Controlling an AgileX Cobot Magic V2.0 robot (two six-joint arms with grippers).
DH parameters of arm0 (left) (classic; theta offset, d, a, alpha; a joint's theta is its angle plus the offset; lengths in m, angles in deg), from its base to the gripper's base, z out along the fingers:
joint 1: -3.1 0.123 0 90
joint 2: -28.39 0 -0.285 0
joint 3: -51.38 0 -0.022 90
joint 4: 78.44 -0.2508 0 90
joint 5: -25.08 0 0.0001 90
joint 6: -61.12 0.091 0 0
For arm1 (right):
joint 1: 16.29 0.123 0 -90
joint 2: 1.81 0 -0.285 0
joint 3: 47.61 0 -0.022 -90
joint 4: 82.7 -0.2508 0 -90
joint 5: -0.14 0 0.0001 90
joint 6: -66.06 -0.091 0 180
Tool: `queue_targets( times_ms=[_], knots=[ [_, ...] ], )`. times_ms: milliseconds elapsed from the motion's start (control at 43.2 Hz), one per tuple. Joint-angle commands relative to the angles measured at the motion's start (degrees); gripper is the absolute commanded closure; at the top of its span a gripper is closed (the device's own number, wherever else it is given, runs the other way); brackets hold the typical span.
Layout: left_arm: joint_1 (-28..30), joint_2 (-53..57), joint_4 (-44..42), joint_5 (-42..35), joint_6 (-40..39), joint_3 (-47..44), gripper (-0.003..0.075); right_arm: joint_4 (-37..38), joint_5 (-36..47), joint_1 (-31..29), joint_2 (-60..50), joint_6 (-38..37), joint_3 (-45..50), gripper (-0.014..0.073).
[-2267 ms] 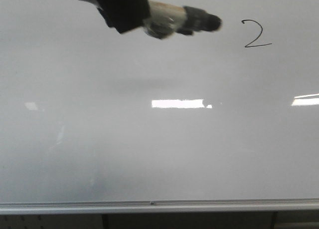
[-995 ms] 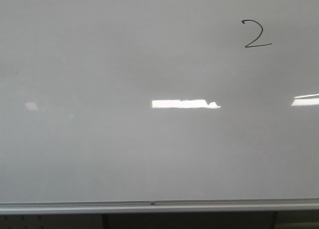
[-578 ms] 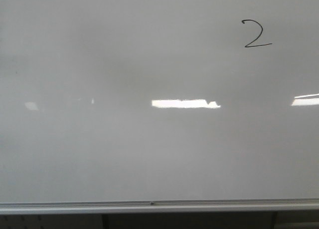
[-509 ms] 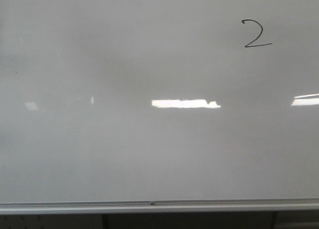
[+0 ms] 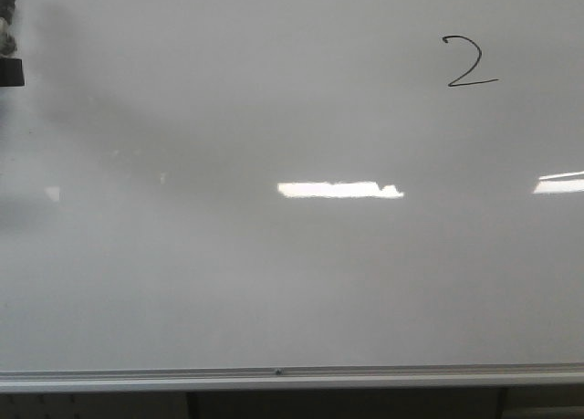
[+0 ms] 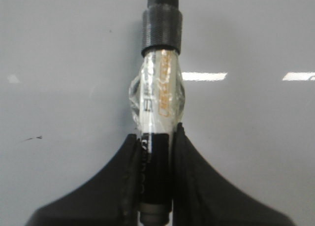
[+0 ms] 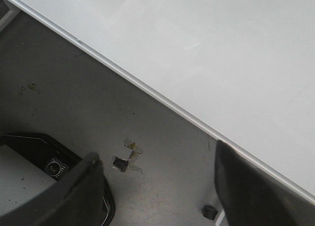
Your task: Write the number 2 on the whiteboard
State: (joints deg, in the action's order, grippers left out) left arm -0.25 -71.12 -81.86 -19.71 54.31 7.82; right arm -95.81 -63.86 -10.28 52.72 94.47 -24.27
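Black thin-line number 2 (image 5: 471, 63) lies far right of my left gripper (image 6: 153, 159), clamped on the taped marker (image 6: 157, 103); right gripper (image 7: 157, 186) gapes.

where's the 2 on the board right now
In the front view the number 2 sits on the whiteboard's upper right, above and right of the central light reflection.

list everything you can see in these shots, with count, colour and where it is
whiteboard: one, glossy white-grey, fills the front view
bottom rail: one, silver, along the board's lower edge
number 2: one, thin black line, board's upper right
light reflections: several, bright white, mid-board
marker: one, black and white, clamped in the left claw, tip end towards the board
floor: dark grey, below the board in the right wrist view
left claw: black, closed on the marker; just visible at the front view's upper left edge
right claw: black, open, empty, over the floor
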Motion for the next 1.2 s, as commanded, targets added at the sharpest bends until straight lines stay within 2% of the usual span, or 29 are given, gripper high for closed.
queue_targets(
  times_ms=[0, 93, 162, 347, 440, 601, 740, 995, 1180],
  knots=[
    [0.05, 0.31, 0.86, -2.31, 0.24, 3.22, 0.0728, -1.01, 2.7, -0.39, -0.26, 0.2, -1.72, 0.0087],
    [0.16, -1.05, 0.86, 0.59, 0.34, 4.94, 0.0723, -1.01, 2.57, -0.39, -0.26, 0.2, -1.72, 0.0087],
    [0.16, -1.46, 0.86, 3.18, 0.34, 5.98, 0.0678, -1.01, 2.57, -0.39, -0.26, 0.2, -1.72, 0.0087],
    [0.16, -1.54, 0.86, 5.91, 0.34, 6.79, 0.0388, -1.07, 2.58, -0.39, -0.26, 0.2, -1.72, 0.0087],
    [0.16, -0.8, 0.86, 6.99, 0.34, 6.79, 0.0311, -1.06, 2.58, -0.39, -0.26, 0.08, -1.72, 0.0087],
    [0.16, 3.92, 0.68, 12.37, 0.34, 6.79, 0.0311, -1.06, 2.65, -0.39, -0.26, -0.5, -1.72, 0.0087],
    [0.16, 11.06, -0.91, 21.8, 0.34, 7.53, 0.0312, -1.06, 3.61, -0.39, -0.26, -2.41, -1.72, 0.0087],
    [0.16, 25.06, -2.98, 51.36, 0.34, 15.71, 0.0312, -1.06, 7.87, -0.39, -0.26, -9.86, -1.72, 0.0087],
    [0.05, 32.95, -2.98, 68.54, 0.46, 21.72, 0.0312, -1.06, 8.69, -0.39, -0.26, -12.48, -1.72, 0.0087]
  ],
)
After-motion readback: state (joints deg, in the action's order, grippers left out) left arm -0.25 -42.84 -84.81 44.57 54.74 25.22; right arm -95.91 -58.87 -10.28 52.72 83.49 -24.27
